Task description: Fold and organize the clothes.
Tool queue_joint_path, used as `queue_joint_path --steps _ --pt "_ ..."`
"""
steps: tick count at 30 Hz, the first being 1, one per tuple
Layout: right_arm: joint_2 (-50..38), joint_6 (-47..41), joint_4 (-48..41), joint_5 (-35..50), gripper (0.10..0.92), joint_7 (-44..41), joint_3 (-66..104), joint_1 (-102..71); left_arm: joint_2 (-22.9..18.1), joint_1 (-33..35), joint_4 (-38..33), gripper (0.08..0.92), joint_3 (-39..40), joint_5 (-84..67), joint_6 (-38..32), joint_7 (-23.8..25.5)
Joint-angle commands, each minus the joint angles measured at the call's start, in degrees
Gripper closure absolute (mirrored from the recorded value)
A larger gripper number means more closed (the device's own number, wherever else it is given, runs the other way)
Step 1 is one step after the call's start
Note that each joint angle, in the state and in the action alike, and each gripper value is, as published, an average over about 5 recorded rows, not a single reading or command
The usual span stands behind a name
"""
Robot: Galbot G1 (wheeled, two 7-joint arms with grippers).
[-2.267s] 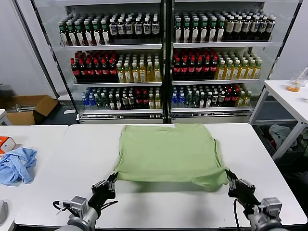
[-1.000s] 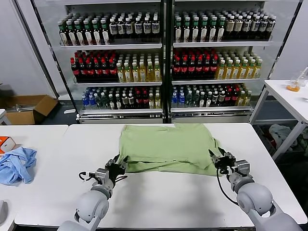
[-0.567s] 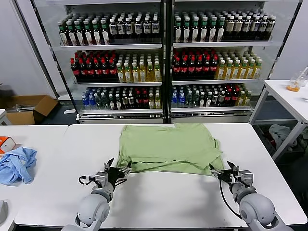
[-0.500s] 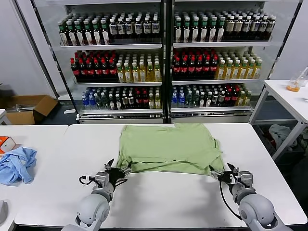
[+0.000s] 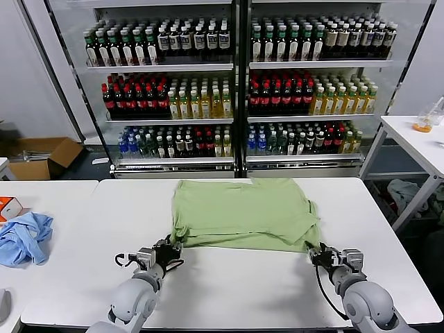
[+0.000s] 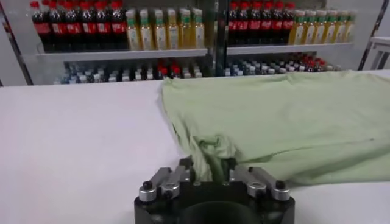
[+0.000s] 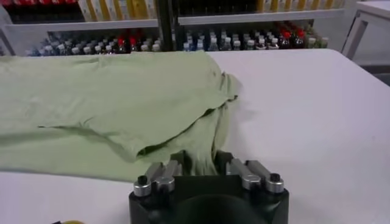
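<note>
The clothes, a light green shirt [image 5: 243, 211], lie folded and flat at the back middle of the white table [image 5: 236, 284]. My left gripper [image 5: 168, 250] is at the shirt's near left corner, closing on a bunch of green fabric [image 6: 210, 159] between its fingers [image 6: 186, 165]. At the near right corner my right gripper [image 5: 316, 253] is likewise closing on a fold of the shirt [image 7: 198, 152]. Both grippers sit low on the table. The shirt's collar, buttons and print are hidden.
A crumpled light blue garment [image 5: 24, 236] and an orange box [image 5: 8, 206] lie on the left table. Glass-fronted coolers full of bottles [image 5: 236, 90] stand behind. Another white table [image 5: 420, 142] is at the right, a cardboard box [image 5: 41, 156] on the floor at left.
Both grippers stood open at the shirt's near corners half a second ago; now each is closing on the fabric there. Before that, the near hem was folded toward the back.
</note>
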Motion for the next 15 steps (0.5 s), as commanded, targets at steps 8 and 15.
queue_joint_path --steps 8,15 --pt "-5.7 -1.0 8.3 0.0 0.904 -2.2 3.4 -9.5 2.6 7.7 -12.4 0.903 -4.0 -13.9 4.7 0.1" --pt "-9.5 -1.1 14.6 -0.4 0.904 -2.5 9.2 -19.5 3.8 19.5 -22.4 0.903 -6.0 -13.5 6.0 -0.3"
